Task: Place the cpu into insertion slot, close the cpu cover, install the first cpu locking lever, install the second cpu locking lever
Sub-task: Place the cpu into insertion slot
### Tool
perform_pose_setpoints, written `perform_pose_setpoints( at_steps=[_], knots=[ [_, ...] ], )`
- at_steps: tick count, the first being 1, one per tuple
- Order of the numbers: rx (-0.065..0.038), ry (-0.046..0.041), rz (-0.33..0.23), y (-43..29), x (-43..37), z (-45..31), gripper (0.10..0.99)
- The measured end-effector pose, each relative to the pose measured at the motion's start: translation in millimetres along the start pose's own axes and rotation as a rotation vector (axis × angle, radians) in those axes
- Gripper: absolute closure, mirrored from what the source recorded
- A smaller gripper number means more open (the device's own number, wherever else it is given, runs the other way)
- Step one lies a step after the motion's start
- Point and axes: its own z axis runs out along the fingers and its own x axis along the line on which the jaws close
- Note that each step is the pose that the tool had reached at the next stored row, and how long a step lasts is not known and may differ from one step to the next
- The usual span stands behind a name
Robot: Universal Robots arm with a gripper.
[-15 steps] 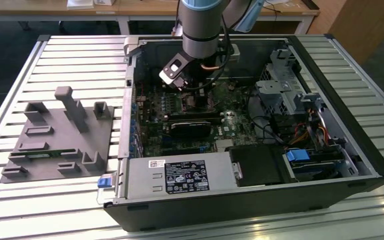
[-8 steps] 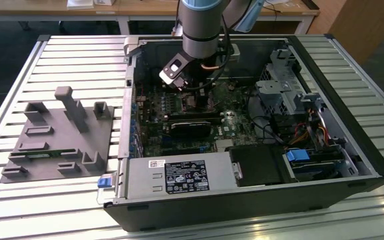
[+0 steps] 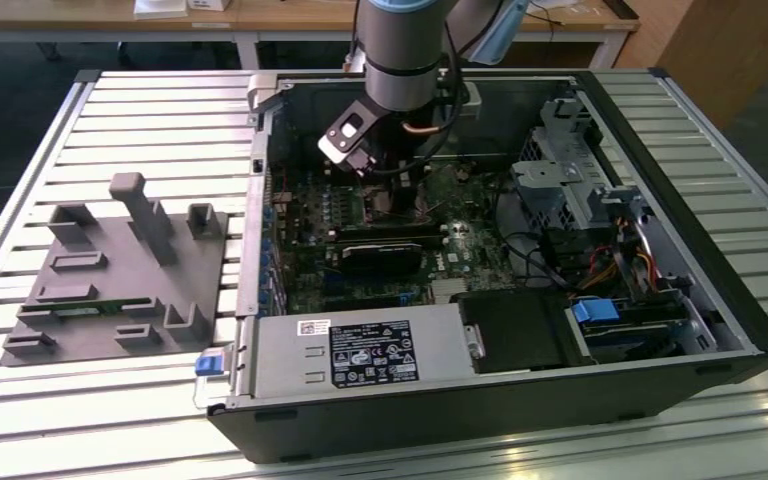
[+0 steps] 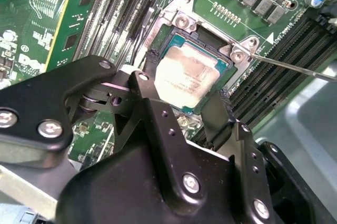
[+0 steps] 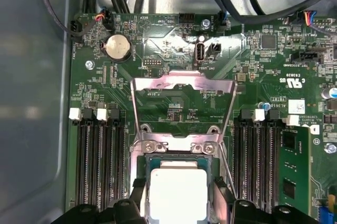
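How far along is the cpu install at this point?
Done: the cpu looks seated in its socket. In hand: the claw is down over it. Left: the cpu cover stands open, flipped back, and a locking lever is swung free.

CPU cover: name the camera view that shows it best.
The first wrist view: the cpu cover stands open, its frame and window facing the camera. The second wrist view catches just its hinge end; in the exterior view the arm covers that spot.
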Motion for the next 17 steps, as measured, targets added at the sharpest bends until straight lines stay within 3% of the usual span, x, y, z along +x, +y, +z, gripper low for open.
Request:
perform_pose_setpoints(
  at_steps=[2, 8, 13, 14, 17],
  knots=[
    [0.0, 0.0001, 0.0, 0.1, 0.0, -1.9, 0.49],
    [0.0, 0.0001, 0.0, 0.2, 0.2, -5.5, 0.792],
    [0.0, 0.0002, 0.0, 0.3, 0.2, -6.2, 0.91],
    [0.0, 0.0, 0.0, 0.3, 0.2, -6.3, 0.973],
    [0.0, 0.0001, 0.0, 0.3, 0.2, -6.5, 0.973]
  ],
)
